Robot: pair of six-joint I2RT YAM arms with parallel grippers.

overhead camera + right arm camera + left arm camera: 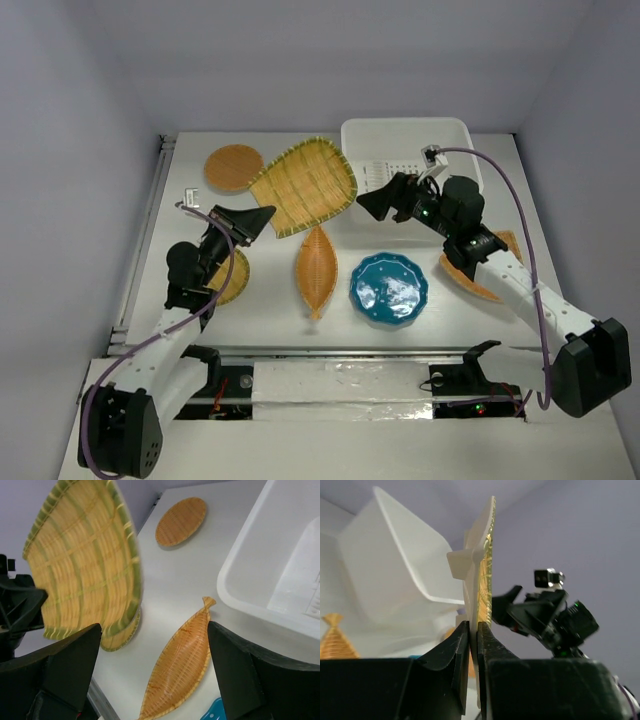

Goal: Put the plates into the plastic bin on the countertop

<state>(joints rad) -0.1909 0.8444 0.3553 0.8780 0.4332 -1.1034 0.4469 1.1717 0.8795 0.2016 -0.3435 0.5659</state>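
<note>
My left gripper [262, 216] is shut on the left corner of the big squarish yellow woven plate [305, 185], which hangs tilted above the countertop [270, 320]. In the left wrist view the jaws [473, 625] pinch that plate [486, 565] edge-on. My right gripper [368, 204] stands wide open just off the plate's right edge, in front of the white plastic bin [405, 140]. In the right wrist view nothing sits between its open fingers [154, 625]; the held plate [85, 555] is at the left and the leaf-shaped plate [182, 665] lies below.
On the countertop lie a round orange plate [233, 167], a round yellow plate [235, 280] under my left arm, the leaf-shaped plate [316, 268], a teal scalloped plate [389, 288] and a fan-shaped plate [482, 285] under my right arm. A metal rail [140, 250] runs along the left edge.
</note>
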